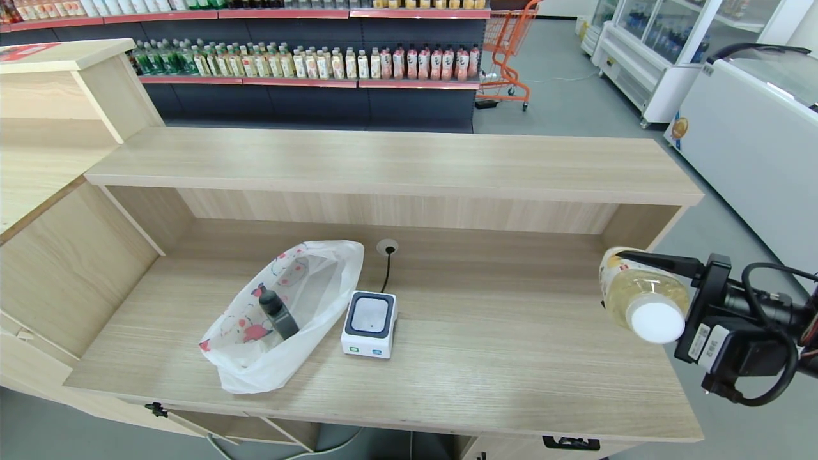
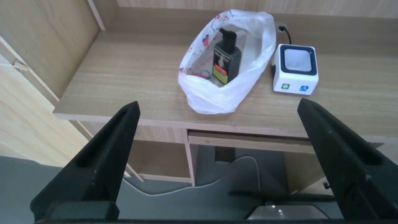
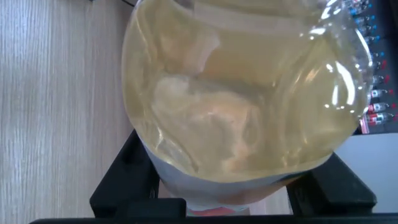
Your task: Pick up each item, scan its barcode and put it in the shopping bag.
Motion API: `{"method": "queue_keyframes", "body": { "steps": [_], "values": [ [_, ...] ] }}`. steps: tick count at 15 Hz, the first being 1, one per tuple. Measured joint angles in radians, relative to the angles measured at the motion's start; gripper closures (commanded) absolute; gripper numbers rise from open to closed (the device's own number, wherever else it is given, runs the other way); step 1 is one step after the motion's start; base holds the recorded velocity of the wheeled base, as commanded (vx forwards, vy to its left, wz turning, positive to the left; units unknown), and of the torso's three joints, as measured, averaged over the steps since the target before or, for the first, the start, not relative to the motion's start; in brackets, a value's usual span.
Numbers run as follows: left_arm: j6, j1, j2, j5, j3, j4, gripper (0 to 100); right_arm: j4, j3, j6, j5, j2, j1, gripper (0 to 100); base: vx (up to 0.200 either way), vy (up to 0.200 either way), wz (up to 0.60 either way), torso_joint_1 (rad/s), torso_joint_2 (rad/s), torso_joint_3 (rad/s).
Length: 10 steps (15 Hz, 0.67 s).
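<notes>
1. The right tool (image 1: pixel 631 282) is clamped on a clear plastic bottle of pale yellow drink (image 1: pixel 645 300). The bottle lies on its side in the grip, with its white cap turned toward the head camera.
2. Bottle and tool hang in the air at the right end of the light wood-grain tabletop (image 1: pixel 511 345), well apart from the scanner and the bag.
3. In the right wrist view the bottle (image 3: pixel 249 99) sits between black fingers (image 3: pixel 118 186), with wood grain showing beneath it.
4. The left tool (image 2: pixel 219 107) hovers off the near edge of the tabletop, its two black fingers (image 2: pixel 99 168) spread wide apart and holding nothing.
5. A white plastic shopping bag with a red floral print (image 1: pixel 319 275) lies on the left half of the tabletop with its mouth open.
6. A dark bottle with a black cap (image 1: pixel 278 314) rests inside the bag.
7. A small white box scanner with a dark-framed window (image 1: pixel 370 322) stands just beside the bag, on its right.
8. A black cable (image 1: pixel 386 268) runs from the scanner back to a round grommet (image 1: pixel 387 246) in the tabletop.
9. Beyond the counter stand shelves of bottled drinks (image 1: pixel 307 64), an orange shopping cart (image 1: pixel 508 51) and white freezers (image 1: pixel 748 128).
</notes>
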Motion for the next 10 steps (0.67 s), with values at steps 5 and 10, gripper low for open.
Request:
{"method": "queue_keyframes", "body": {
  "steps": [5, 10],
  "values": [
    [-0.019, 0.001, 0.0, 0.001, 0.0, -0.001, 0, 0.0, 0.025, -0.009, -0.019, -0.014, -0.001, 100, 0.0, 0.2, 0.0, 0.004, 0.0, 0.002],
    [-0.014, 0.0, 0.0, 0.0, 0.0, 0.0, 0, 0.001, 0.019, -0.001, -0.029, 0.006, 0.003, 100, 0.0, 0.2, 0.0, 0.004, 0.01, 0.003]
  ]
}}
